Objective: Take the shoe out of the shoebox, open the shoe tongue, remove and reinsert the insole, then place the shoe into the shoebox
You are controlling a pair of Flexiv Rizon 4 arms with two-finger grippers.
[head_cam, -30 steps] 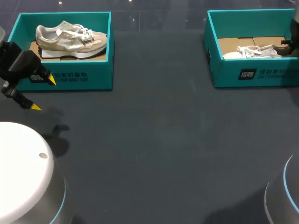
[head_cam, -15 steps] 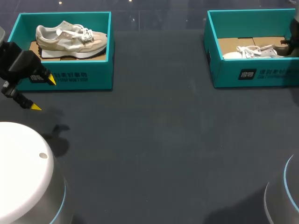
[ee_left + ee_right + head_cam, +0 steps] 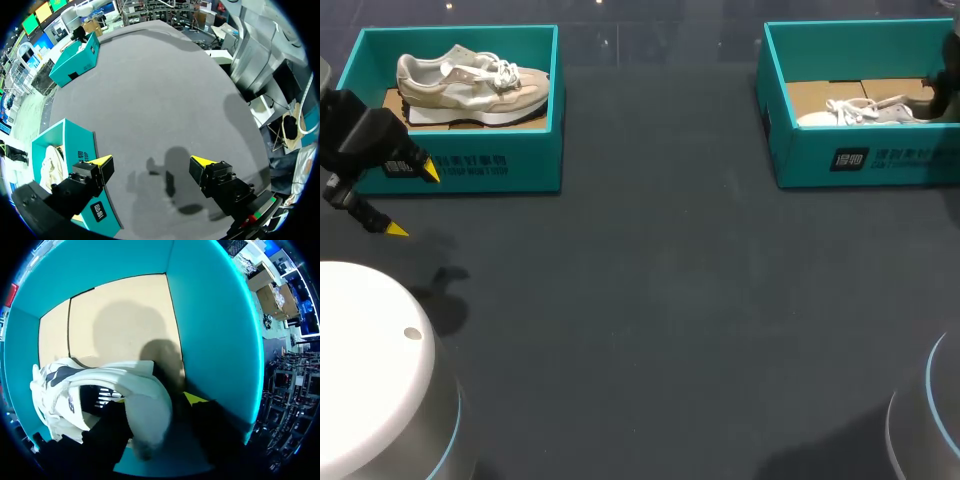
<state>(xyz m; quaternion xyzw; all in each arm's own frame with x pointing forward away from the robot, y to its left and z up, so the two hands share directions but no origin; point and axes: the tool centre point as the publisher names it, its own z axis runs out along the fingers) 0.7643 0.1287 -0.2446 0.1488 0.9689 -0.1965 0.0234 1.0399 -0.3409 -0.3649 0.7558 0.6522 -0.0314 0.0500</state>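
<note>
A white shoe (image 3: 860,110) lies on its side in the teal shoebox (image 3: 865,160) at the back right. My right gripper (image 3: 942,98) is inside that box at the shoe's heel. In the right wrist view the white shoe's (image 3: 100,385) heel collar sits between the fingers of the right gripper (image 3: 157,399); the yellow fingertip (image 3: 195,397) beside the box wall (image 3: 215,315) stands a little off the heel, so the gripper is open. My left gripper (image 3: 413,201) hangs open and empty over the table in front of the left box, as the left wrist view (image 3: 151,161) also shows.
A second teal shoebox (image 3: 490,165) at the back left holds a beige shoe (image 3: 470,85); the left wrist view shows that box (image 3: 80,150) beside the left finger. Dark table (image 3: 650,300) spreads between and in front of the boxes.
The right gripper's dark finger at the white shoe's heel has shifted slightly to the right, away from the shoe. The shoe and the left arm have stayed where they were.
</note>
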